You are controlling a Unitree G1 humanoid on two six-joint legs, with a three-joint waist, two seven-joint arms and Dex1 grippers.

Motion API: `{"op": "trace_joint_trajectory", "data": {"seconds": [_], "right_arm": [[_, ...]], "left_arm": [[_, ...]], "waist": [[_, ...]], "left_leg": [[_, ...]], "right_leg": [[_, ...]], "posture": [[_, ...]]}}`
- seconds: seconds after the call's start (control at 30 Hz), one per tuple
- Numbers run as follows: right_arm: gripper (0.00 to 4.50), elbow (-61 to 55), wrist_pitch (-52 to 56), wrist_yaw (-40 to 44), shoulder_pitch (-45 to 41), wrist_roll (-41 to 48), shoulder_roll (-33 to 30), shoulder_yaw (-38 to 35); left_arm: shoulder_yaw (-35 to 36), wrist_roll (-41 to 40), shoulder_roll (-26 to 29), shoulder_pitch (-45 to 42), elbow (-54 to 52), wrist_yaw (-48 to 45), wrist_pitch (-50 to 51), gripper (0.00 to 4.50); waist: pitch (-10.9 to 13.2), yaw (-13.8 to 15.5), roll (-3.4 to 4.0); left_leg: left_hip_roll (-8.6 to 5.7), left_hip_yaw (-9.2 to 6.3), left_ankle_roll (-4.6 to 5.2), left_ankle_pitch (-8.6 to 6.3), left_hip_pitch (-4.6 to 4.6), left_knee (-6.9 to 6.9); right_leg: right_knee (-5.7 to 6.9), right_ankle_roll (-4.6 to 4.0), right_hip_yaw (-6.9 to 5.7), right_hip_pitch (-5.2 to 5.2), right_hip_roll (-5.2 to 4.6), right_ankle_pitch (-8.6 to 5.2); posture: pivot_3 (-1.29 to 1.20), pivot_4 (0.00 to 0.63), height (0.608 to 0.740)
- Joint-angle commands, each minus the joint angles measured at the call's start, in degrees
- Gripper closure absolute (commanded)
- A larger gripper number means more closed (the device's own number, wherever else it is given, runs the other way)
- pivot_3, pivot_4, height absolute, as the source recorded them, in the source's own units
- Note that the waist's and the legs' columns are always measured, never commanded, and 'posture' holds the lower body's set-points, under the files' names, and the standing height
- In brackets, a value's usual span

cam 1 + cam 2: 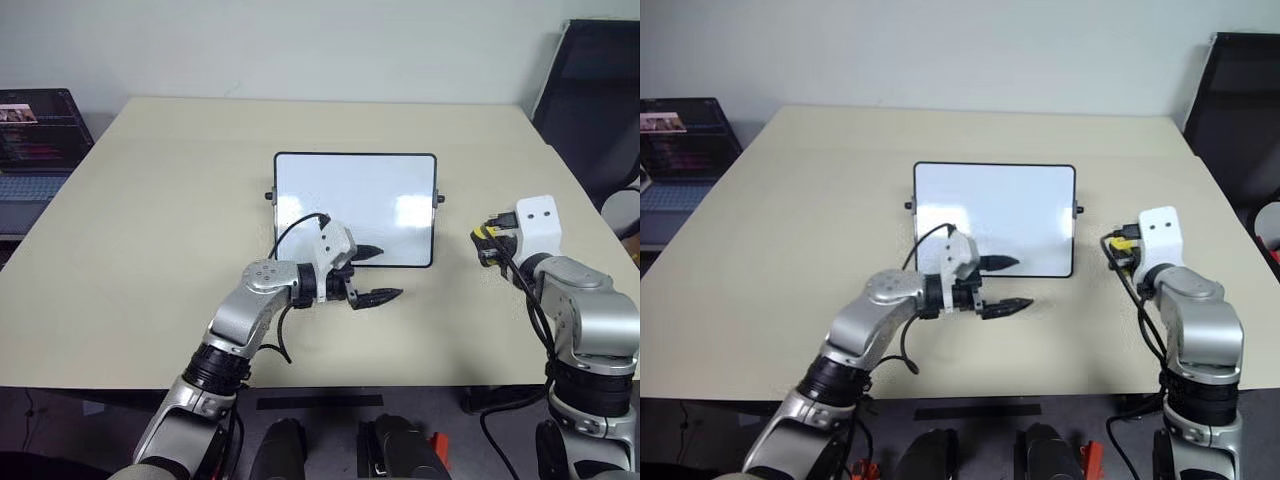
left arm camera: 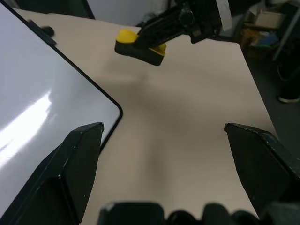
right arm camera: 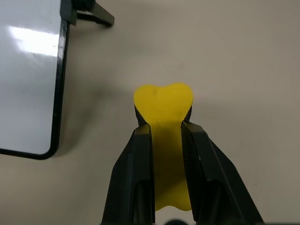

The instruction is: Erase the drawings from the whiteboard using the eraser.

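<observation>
Yellow eraser [image 3: 163,122] squeezed in right pincer [image 3: 166,129] beside whiteboard [image 3: 28,70]; left pincer [image 1: 372,274] spread.

The wide beige worktop [image 1: 150,220] lies bare on every side of the small glossy white whiteboard with a thin black frame [image 1: 355,205], so a claw could pass along its far edge and both flanks. At the board's near edge the left claw [image 1: 374,274], fingers spread, partly overlaps the frame's corner. Beside the board's right edge, apart from it, the right claw [image 3: 166,140] pinches the small yellow eraser block [image 3: 164,105] above open worktop.
</observation>
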Motion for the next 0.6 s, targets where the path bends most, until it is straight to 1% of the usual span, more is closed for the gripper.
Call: {"op": "trace_joint_trajectory", "data": {"seconds": [0.03,0.1,0.27,0.6], "right_arm": [[3.84,0.31,2.76,-1.80,-0.62,1.43,1.17,-4.63],[3.84,0.87,3.55,-2.45,-0.89,2.07,1.56,-6.00],[3.84,3.71,3.47,-2.78,-1.19,3.60,0.49,-7.85],[3.84,13.73,-4.45,-1.44,-2.26,6.45,-4.13,-4.88]], "left_arm": [[-0.98,1.74,-1.03,-2.55,3.26,-1.48,-4.50,0.00],[-0.92,2.31,-1.49,-3.05,4.85,-1.52,-5.81,0.00],[-0.39,2.33,-1.29,-2.73,4.88,-2.10,-6.08,0.00],[0.16,2.88,0.24,-1.97,3.97,-1.94,-6.09,0.00]], "waist": [[0.00,0.02,0.00],[0.00,0.05,0.01],[0.01,0.01,0.03],[0.02,-0.03,0.04]], "left_leg": [[-0.01,0.01,0.00,0.00,0.00,0.00],[-0.02,0.00,0.00,0.00,0.00,0.01],[-0.01,0.03,0.01,0.00,-0.01,-0.02],[-0.03,0.02,0.01,0.00,0.00,0.00]], "right_leg": [[0.00,0.00,0.01,0.00,0.00,0.00],[0.00,0.01,0.00,0.01,-0.01,0.00],[0.00,0.01,0.03,-0.01,-0.01,0.00],[0.00,0.01,0.03,0.00,-0.01,0.00]], "posture": [[0.00,0.150,0.740],[0.00,0.150,0.740],[0.00,0.150,0.740],[0.00,0.150,0.740]]}}
